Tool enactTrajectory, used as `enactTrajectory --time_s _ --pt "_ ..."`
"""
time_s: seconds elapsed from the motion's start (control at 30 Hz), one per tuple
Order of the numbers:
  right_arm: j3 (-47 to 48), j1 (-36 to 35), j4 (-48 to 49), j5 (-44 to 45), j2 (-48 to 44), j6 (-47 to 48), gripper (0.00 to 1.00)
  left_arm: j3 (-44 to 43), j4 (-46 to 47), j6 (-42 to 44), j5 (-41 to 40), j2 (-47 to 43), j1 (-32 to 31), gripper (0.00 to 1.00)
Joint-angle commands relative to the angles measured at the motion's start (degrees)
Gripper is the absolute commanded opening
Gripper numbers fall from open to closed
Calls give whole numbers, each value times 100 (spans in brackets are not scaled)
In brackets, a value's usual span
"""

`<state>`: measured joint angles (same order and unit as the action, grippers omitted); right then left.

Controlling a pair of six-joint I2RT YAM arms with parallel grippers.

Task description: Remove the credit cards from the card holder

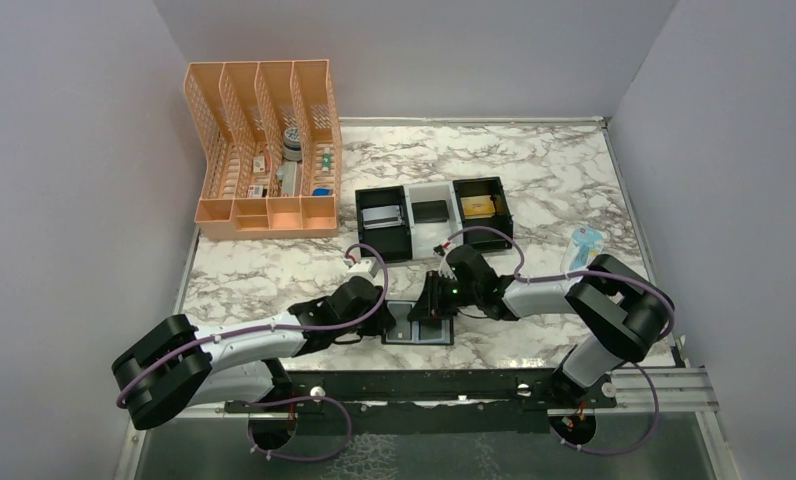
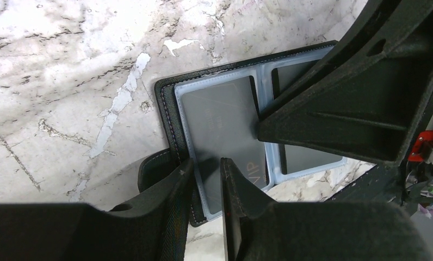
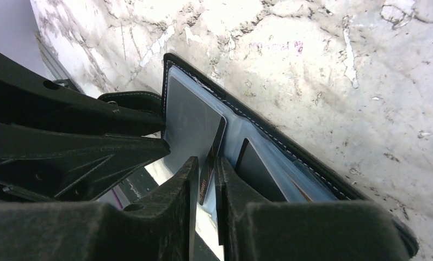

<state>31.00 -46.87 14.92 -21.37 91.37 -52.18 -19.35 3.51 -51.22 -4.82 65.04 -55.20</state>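
The black card holder lies open on the marble near the front edge, its blue-grey sleeves facing up. A dark grey credit card marked VIP sits in the left sleeve. Its right edge is lifted, and my right gripper is closing on that edge. A second dark credit card stays in the right sleeve. My left gripper hovers over the holder's left rim by the snap tab. Its jaws stand a little apart with nothing pinched between them.
Three small square trays, black, white and black, stand just behind the holder. A peach desk organizer fills the back left. A blue-white item lies at the right edge. Both arms crowd over the holder.
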Motion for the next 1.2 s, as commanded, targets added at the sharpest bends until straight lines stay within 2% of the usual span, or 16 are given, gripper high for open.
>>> enactTrajectory --time_s 0.0,0.2,0.3,0.37,1.0,1.17 --pt "56 17 395 -338 205 19 17 71 -273 120 345 97 -19 27" --pt "-13 50 598 -553 170 -88 13 100 -378 -16 194 -52 -17 22" --pt "-52 96 702 -708 168 -103 3 81 -499 -53 29 -191 -17 20" --pt "-51 118 763 -840 183 -104 1 69 -617 -55 -40 -231 -17 18" --pt "-130 306 443 -850 -98 218 1 213 -491 -210 -116 -276 -17 0" --pt "-92 350 174 -706 -236 384 1 213 -483 -236 -164 -315 -18 0"
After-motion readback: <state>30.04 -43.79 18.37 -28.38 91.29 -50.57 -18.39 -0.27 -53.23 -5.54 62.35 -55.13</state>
